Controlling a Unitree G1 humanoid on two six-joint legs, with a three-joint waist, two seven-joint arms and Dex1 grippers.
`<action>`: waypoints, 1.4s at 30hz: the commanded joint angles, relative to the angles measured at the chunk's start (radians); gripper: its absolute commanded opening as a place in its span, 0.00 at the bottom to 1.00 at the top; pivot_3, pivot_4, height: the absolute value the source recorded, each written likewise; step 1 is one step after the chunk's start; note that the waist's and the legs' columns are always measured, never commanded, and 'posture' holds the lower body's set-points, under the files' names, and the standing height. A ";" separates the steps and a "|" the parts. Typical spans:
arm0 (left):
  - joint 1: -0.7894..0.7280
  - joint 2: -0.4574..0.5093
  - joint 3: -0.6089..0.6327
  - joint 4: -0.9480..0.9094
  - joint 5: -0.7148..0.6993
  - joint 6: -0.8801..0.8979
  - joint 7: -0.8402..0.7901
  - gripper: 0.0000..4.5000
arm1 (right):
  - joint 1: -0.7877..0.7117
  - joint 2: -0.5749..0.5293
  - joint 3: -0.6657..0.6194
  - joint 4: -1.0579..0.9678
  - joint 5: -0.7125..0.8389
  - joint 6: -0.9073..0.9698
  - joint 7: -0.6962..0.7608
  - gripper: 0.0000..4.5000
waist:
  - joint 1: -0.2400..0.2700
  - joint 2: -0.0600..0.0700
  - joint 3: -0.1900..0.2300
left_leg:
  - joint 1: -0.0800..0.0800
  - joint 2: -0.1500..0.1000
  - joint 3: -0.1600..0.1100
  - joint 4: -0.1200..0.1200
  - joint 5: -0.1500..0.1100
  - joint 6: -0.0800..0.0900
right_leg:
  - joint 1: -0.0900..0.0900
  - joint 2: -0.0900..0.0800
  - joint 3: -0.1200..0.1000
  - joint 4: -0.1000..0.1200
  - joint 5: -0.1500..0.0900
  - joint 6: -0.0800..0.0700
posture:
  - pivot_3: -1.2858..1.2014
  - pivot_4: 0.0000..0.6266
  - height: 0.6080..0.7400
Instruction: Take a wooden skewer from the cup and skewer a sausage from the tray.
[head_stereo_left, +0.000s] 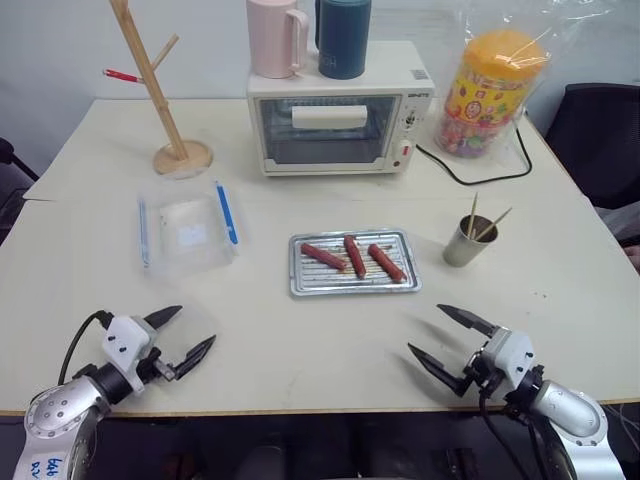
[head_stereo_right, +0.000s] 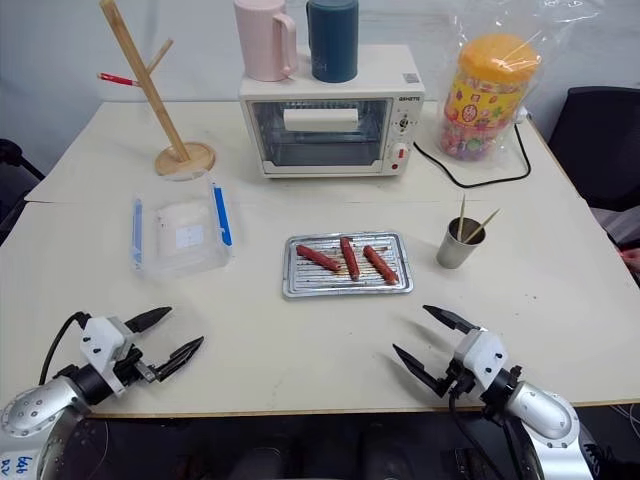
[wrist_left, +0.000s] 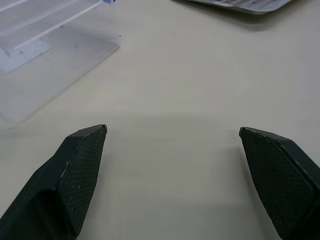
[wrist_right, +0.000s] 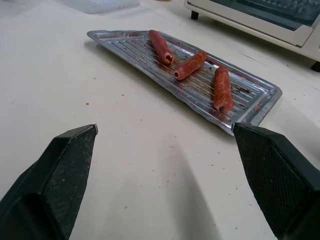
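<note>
We start with the cup (head_stereo_left: 464, 243), since the first move turns on it; it stands at centre right of the head views, just to the right of the tray (head_stereo_left: 352, 287) but apart from it, and it lies up and slightly left of the right gripper (head_stereo_left: 442, 337), which waits at lower right with its jaws spread wide and nothing between them; the left gripper (head_stereo_left: 182, 333), at lower left, is likewise spread and empty, and sits well apart from the cup with the tray between; so we judge the right arm the nearer one for the reach.

The wooden skewer (head_stereo_left: 473, 215) stands nearly upright in the cup, its long axis running up the frame, with another leaning out toward the upper right; both are very thin and pale, so we expect a fine pinch near the upper end is needed.

The cup is a small plain grey metal tumbler, slightly tapered; the tray is flat ribbed silver on the pale worktop (head_stereo_left: 300, 350); the nearest sausage (wrist_right: 221, 88), reddish-brown and finger-sized, is one of three on the ribs, lying roughly side by side.
</note>
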 joint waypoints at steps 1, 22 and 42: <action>-0.005 0.023 0.008 -0.011 -0.012 0.005 -0.014 1.00 | 0.003 -0.008 -0.028 -0.028 0.020 -0.005 -0.009 1.00 | 0.000 0.000 0.000 | 0.000 0.000 0.000 0.000 0.000 0.000 | 0.000 0.000 0.000 0.000 0.000 0.000 | 0.52 0.24 1.00; -0.340 0.144 -0.044 -0.073 -0.408 0.393 -0.324 1.00 | 0.192 -0.299 -0.514 -0.067 0.184 0.069 0.060 1.00 | -0.011 0.006 0.002 | 0.003 0.000 0.003 0.000 0.000 0.000 | 0.001 0.001 0.003 0.002 0.000 0.000 | 0.52 0.24 1.00; -0.311 0.058 -0.096 -0.159 -0.359 0.369 -0.239 1.00 | -0.688 -0.527 0.052 -0.098 0.098 0.930 -0.085 0.92 | 0.004 0.005 0.003 | -0.007 0.001 -0.001 0.004 0.001 -0.002 | -0.003 0.001 0.000 0.000 0.000 0.000 | 0.52 0.24 1.00</action>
